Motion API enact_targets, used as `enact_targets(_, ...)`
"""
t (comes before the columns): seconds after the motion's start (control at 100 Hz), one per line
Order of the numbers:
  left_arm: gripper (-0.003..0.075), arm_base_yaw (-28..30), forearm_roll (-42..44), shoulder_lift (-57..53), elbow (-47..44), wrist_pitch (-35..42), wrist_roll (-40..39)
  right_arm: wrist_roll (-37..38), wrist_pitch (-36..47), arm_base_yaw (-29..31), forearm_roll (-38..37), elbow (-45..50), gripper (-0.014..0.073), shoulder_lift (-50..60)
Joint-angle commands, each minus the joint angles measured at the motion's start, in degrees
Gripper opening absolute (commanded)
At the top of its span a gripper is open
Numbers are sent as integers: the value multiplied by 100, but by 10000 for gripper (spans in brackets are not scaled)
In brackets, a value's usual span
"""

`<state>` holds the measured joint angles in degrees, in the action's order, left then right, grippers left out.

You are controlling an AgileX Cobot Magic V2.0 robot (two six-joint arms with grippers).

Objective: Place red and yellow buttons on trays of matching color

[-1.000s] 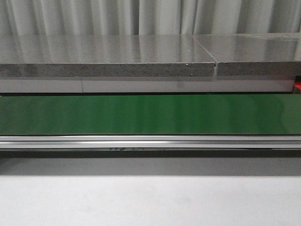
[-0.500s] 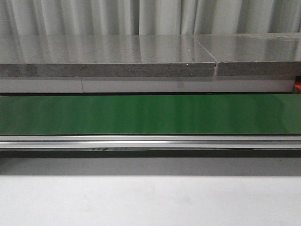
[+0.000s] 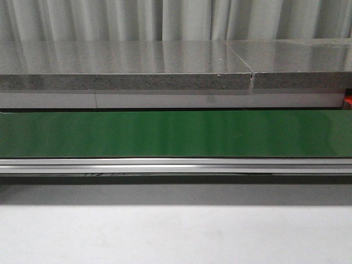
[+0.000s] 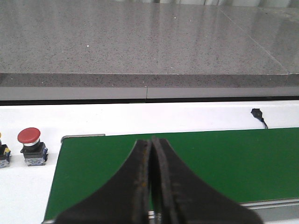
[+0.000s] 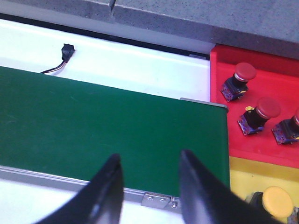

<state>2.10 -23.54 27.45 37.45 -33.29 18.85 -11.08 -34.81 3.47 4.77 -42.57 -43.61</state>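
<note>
In the left wrist view a red button [image 4: 29, 136] stands upright on the white surface just beyond the end of the green belt [image 4: 196, 158]. Another button [image 4: 3, 155] is cut off at the frame edge. My left gripper [image 4: 151, 139] is shut and empty above the belt's end. In the right wrist view, three red buttons [image 5: 245, 71] [image 5: 268, 108] [image 5: 294, 122] sit in the red tray [image 5: 271, 79]. A yellow button [image 5: 276, 199] sits in the yellow tray [image 5: 243, 172]. My right gripper [image 5: 149, 156] hangs open and empty over the belt's near rail. Neither gripper shows in the front view.
The green belt [image 3: 176, 133] runs across the front view with a metal rail [image 3: 176, 165] on its near side. Behind it is a raised grey stone slab [image 3: 126, 66]. A small black connector with wires [image 5: 67, 50] lies on the white strip beyond the belt.
Faint marks under the belt's near rail have drifted left. Nothing else in the front view differs.
</note>
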Motion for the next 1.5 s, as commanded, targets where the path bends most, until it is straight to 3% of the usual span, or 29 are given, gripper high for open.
enact_targets(0.0,-19,-44,-140,12,160,414,9,-61,323,6,-30,-152,46,45)
enact_targets(0.06,-19,-44,-140,12,160,414,9,-61,342,6,-30,-152,-77,45)
enact_targets(0.67,-12,-44,-140,12,160,427,9,-61,272,6,-30,-152,-69,45)
enact_targets(0.81,124,-44,-140,12,160,427,9,-61,272,6,-30,-152,-69,45)
enact_targets(1.0,551,-44,-140,12,160,427,9,-61,272,6,-30,-152,-69,45)
enact_targets(1.07,641,-44,-140,24,160,564,-1,-61,272,6,-30,-152,-69,45)
enact_targets(1.23,638,-44,-140,91,160,964,-82,-61,272,6,-30,-152,-69,45)
enact_targets(1.491,585,327,-140,1286,580,1617,-1140,-61,272,6,-30,-152,-69,45)
